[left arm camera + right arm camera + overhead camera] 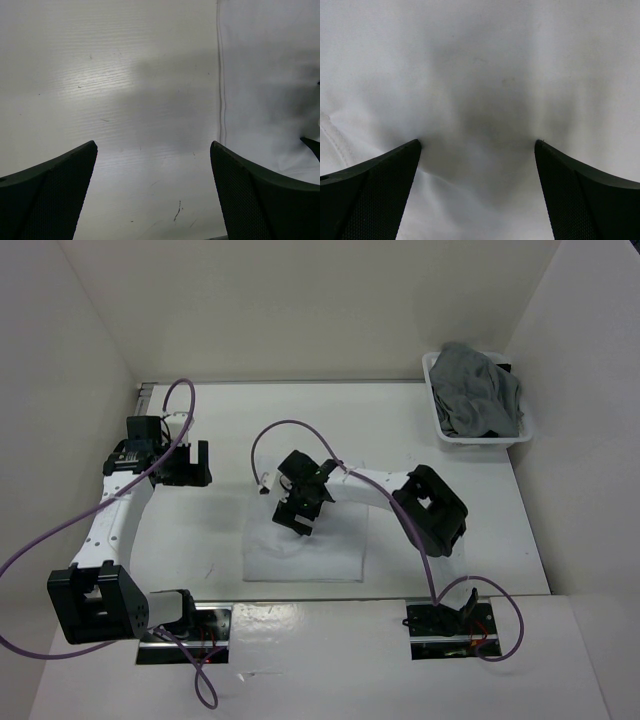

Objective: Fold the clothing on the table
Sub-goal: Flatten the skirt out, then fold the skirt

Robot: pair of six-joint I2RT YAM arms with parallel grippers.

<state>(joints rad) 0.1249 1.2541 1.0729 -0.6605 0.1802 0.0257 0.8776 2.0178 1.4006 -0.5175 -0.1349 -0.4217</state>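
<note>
A white piece of clothing lies folded into a flat rectangle on the table, near the front middle. My right gripper points down over its upper part. In the right wrist view this gripper is open, both fingertips pressing into the white cloth, which dimples around them. My left gripper hovers over bare tabletop to the left, open and empty. The hemmed edge of the clothing shows at the right of the left wrist view.
A white plastic basket stands at the back right corner with grey garments heaped in it. White walls close in the table on three sides. Purple cables loop from both arms.
</note>
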